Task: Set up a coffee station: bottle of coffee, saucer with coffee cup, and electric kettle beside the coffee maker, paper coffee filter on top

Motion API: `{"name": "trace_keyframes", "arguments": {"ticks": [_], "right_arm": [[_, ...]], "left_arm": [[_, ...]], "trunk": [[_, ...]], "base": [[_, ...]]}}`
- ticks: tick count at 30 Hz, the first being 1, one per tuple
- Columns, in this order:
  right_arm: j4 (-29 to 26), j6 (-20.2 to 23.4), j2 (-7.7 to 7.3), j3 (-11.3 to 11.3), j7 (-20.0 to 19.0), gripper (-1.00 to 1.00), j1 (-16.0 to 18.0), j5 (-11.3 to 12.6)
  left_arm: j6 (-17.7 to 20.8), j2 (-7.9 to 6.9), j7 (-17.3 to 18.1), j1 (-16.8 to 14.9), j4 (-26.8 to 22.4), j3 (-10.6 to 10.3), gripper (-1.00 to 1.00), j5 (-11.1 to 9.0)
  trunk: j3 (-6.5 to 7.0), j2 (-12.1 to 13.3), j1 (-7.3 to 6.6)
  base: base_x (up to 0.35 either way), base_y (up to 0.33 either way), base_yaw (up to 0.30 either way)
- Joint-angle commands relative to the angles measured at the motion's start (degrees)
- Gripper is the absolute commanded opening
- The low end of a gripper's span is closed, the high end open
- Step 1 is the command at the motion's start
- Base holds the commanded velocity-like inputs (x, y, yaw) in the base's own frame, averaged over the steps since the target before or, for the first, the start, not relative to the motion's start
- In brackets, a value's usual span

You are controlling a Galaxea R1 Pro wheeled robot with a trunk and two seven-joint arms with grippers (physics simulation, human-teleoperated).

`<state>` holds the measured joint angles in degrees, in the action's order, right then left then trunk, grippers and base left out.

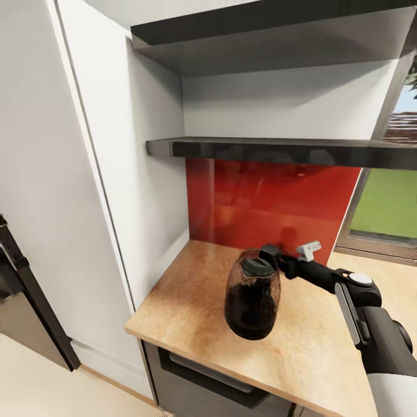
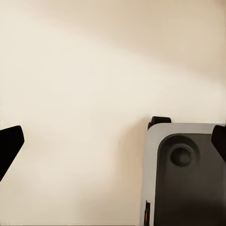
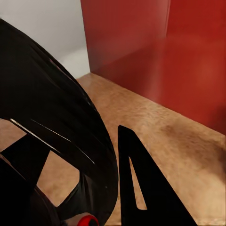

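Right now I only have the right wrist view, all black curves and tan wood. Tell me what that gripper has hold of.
Observer: In the head view, the right gripper is shut on the handle of the electric kettle.
Operator: Give me what is above the kettle.
Observer: The kitchen shelf, higher up on the wall; the kettle is lower and further forward, over the kitchen countertop.
Operator: Report the left gripper.
Observer: In the left wrist view, the left gripper is open, fingers wide apart over the pale floor.

One electric kettle (image 1: 252, 294), one kitchen countertop (image 1: 197, 313), two dark shelves (image 1: 278, 149) and one red backsplash (image 1: 272, 202)
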<state>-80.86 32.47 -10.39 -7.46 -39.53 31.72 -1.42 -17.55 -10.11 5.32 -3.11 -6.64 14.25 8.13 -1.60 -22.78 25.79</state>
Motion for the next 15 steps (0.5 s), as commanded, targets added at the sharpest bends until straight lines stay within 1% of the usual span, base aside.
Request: {"name": "trace_keyframes", "arguments": {"ticks": [1, 4, 12, 15], "right_arm": [[-0.1, 1.0, 0.02, -0.1, -0.4, -1.0, 0.1, 0.1], [-0.7, 2.1, 0.02, -0.1, -0.4, -1.0, 0.1, 0.0], [-1.0, 2.5, 0.02, -0.1, -0.4, -1.0, 0.1, 0.0], [-1.0, 2.5, 0.02, -0.2, -0.4, -1.0, 0.1, 0.0]], "left_arm": [[-0.2, 0.0, 0.2, -0.1, 0.0, 0.5, 1.0, 0.6], [-0.2, 0.01, 0.2, -0.1, 0.0, 0.5, 1.0, 0.6], [-0.2, 0.01, 0.2, -0.1, 0.0, 0.6, 1.0, 0.6], [-0.2, 0.01, 0.2, -0.1, 0.0, 0.6, 1.0, 0.6]], "trunk": [[-0.14, -0.1, 0.0], [-0.14, -0.1, 0.0], [-0.14, -0.1, 0.0], [-0.14, -0.1, 0.0]], "base": [[-0.334, 0.0, 0.0], [-0.336, 0.0, 0.0], [-0.33, 0.0, 0.0], [-0.144, 0.0, -0.007]]}}
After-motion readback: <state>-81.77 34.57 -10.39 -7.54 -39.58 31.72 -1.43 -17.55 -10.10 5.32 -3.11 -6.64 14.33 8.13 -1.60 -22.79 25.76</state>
